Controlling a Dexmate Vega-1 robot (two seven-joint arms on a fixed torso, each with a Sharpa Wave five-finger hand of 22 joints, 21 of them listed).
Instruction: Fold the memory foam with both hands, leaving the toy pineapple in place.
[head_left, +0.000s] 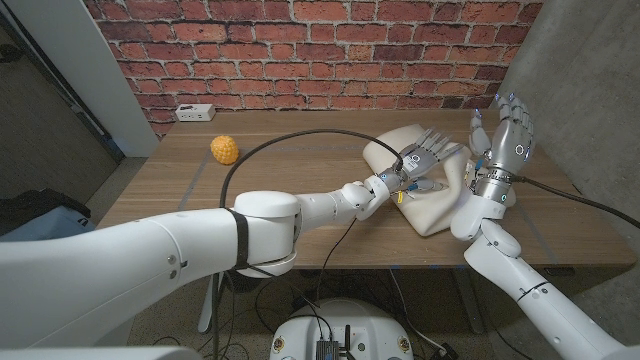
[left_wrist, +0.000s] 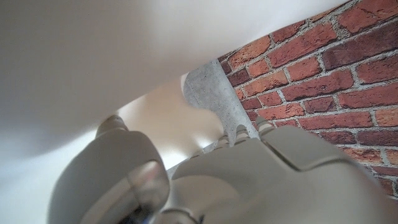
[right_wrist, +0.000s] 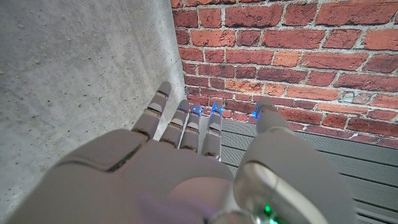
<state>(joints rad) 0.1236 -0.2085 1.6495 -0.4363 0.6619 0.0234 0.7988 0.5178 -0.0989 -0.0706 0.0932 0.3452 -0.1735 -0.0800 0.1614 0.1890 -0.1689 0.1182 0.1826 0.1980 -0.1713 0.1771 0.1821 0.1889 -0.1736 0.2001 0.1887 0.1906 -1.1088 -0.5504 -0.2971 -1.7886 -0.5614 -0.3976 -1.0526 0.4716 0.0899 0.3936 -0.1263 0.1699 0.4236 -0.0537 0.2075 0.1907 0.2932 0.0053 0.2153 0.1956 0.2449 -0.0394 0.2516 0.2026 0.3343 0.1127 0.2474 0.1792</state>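
Note:
The cream memory foam (head_left: 432, 200) lies bunched on the right part of the wooden table (head_left: 300, 180). My left hand (head_left: 425, 155) reaches across and rests on top of the foam, fingers stretched out and gripping nothing. In the left wrist view the foam (left_wrist: 112, 62) is close over my left hand (left_wrist: 249, 180). My right hand (head_left: 508, 135) is raised upright above the table's right edge, just right of the foam, fingers apart and empty. It shows as my right hand (right_wrist: 186, 162) in the right wrist view, pointing at the walls. The yellow toy pineapple (head_left: 225, 150) sits far left, apart from the foam.
A white socket box (head_left: 194, 113) lies at the table's back left edge. A brick wall (head_left: 320, 50) stands behind the table and a concrete wall (head_left: 590, 90) on the right. A black cable (head_left: 300, 140) arcs over my left arm.

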